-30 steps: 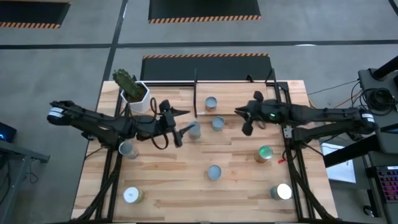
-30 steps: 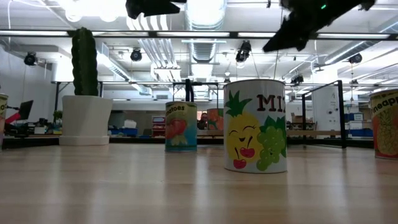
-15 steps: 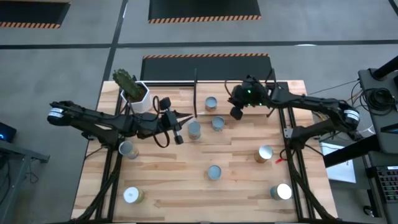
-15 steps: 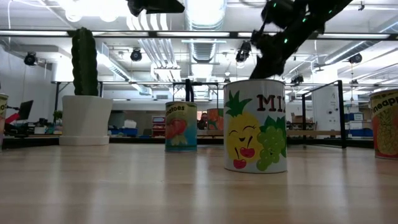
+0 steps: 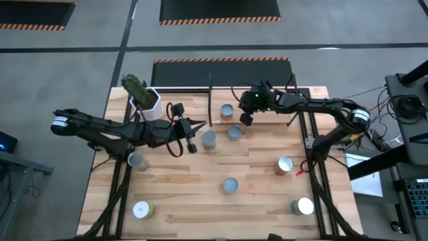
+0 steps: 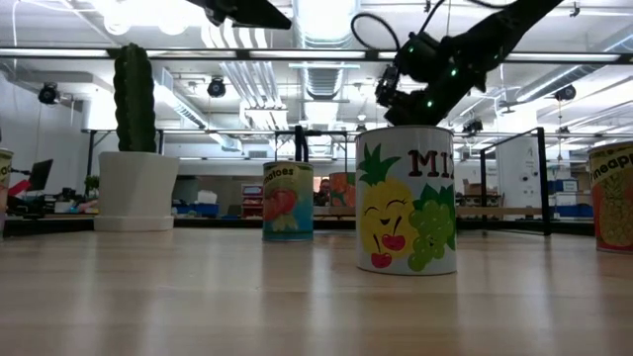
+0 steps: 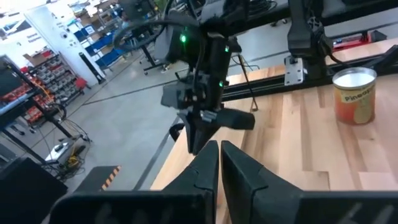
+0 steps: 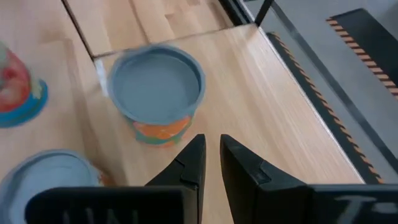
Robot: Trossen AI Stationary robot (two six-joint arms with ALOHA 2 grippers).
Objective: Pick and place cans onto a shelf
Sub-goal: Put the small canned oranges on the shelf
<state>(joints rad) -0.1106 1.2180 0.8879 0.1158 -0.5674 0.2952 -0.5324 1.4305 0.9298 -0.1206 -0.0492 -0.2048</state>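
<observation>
Several cans stand on their bases about the wooden table. One with a grey-blue top (image 5: 227, 112) (image 8: 155, 84) stands at the far middle, on the shelf (image 5: 231, 94) (image 6: 514, 211). My right gripper (image 5: 245, 119) (image 8: 211, 140) hovers shut just right of that can, above the table and slanting down. Another two cans (image 5: 234, 132) (image 5: 208, 139) stand close by. My left gripper (image 5: 192, 137) (image 7: 219, 146) is shut on nothing, raised left of the can (image 5: 208, 139) and pointing almost level toward the right arm.
A white pot with a cactus (image 5: 144, 97) (image 6: 134, 148) stands at the far left. More cans sit at the left (image 5: 137, 161), near left (image 5: 142, 210), near middle (image 5: 231, 185) and right (image 5: 284, 165) (image 5: 302, 206). Bare wood lies between them.
My right gripper has swung toward the table's left and far edge and come down, ending beside the grey-topped can at the far middle. My left gripper has stayed where it was, rolled a little, and shut on nothing. No can has moved.
</observation>
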